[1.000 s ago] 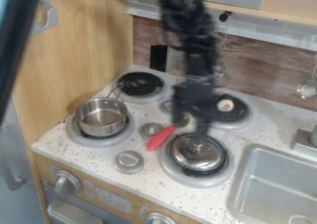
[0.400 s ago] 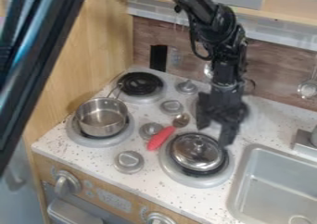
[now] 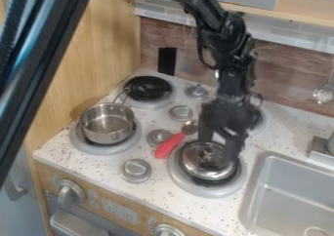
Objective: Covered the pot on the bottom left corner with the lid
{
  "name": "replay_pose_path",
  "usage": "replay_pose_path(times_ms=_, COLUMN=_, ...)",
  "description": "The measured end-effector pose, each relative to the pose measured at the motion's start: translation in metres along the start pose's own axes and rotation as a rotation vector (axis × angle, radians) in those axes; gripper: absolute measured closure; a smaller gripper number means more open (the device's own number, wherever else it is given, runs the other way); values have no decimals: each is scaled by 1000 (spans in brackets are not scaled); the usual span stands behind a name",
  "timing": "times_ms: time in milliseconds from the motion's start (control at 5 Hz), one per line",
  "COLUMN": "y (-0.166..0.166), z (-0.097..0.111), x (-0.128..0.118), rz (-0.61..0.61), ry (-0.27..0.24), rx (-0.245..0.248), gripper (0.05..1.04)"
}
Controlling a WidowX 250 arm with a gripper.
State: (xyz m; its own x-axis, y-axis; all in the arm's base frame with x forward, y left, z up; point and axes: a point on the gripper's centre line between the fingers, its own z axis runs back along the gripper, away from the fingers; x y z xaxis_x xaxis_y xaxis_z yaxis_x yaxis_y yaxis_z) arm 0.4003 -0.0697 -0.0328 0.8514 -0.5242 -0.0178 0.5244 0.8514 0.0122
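My gripper (image 3: 219, 149) hangs over the front right burner, its two fingers apart, one to each side of the lid's knob as seen here. Beneath it the round silver lid (image 3: 203, 167) lies flat on that burner. Whether the fingers touch the lid, I cannot tell. The silver pot (image 3: 108, 124) stands upright and uncovered on the front left burner, its handle pointing to the back.
A spoon with a red handle (image 3: 170, 145) lies just left of the lid. Grey knobs (image 3: 135, 169) stand between the burners. The sink (image 3: 287, 196) is at the right, a wooden wall (image 3: 78, 59) at the left.
Over the last second my gripper swung right, away from above the lid, then came back left and somewhat lower over it. Lid and pot have stayed in place.
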Motion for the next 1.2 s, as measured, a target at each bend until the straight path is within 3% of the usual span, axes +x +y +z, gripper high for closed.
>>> replay_pose_path(times_ms=200, y=3, z=0, x=-2, rz=4, ry=1, rx=2, gripper=100)
replay_pose_path(times_ms=400, y=3, z=-8, x=-3, rz=5, ry=12, rx=-16, gripper=193)
replay_pose_path(times_ms=600, y=4, z=-10, x=-1, rz=3, ry=13, rx=-21, gripper=509)
replay_pose_path(times_ms=800, y=8, z=-10, x=-1, rz=8, ry=15, rx=-25, gripper=762)
replay_pose_path(times_ms=1000, y=9, z=-10, x=-2, rz=12, ry=16, rx=-24, gripper=835)
replay_pose_path(times_ms=1200, y=13, z=-6, x=-6, rz=21, ry=4, rx=-24, gripper=843)
